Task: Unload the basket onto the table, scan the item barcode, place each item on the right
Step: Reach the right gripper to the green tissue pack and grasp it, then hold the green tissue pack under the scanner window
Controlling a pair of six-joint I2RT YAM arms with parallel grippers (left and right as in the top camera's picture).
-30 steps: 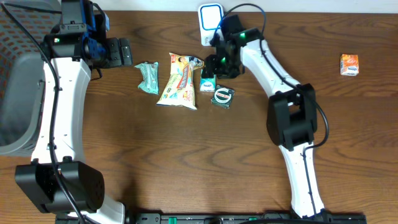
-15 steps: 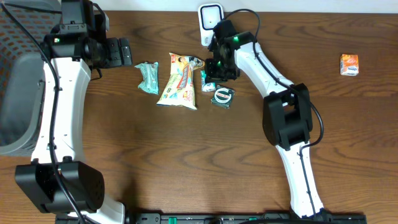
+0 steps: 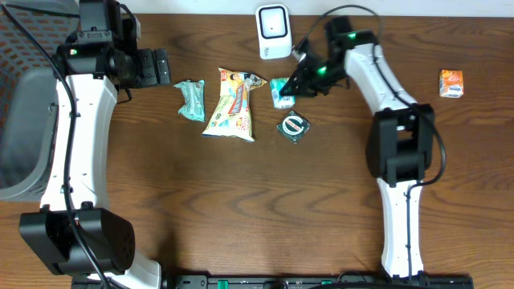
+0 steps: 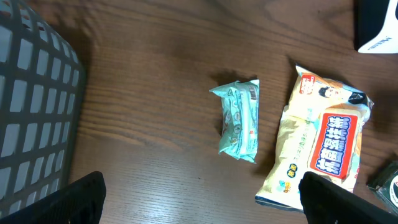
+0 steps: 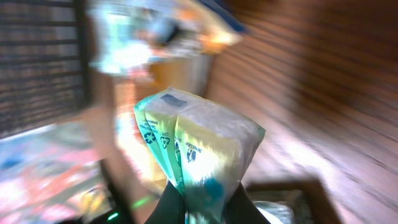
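The right pincer (image 3: 295, 83) grips a small mint-green plastic packet (image 3: 280, 92) near the white barcode scanner (image 3: 274, 32), beside a yellow snack bag (image 3: 231, 103) on the brown wooden counter (image 3: 241, 201).

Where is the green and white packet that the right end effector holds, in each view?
Overhead: green and white packet upper centre, below the scanner.
Left wrist: not in it.
Right wrist: centre.
Shared landmark: yellow snack bag, overhead and left wrist.
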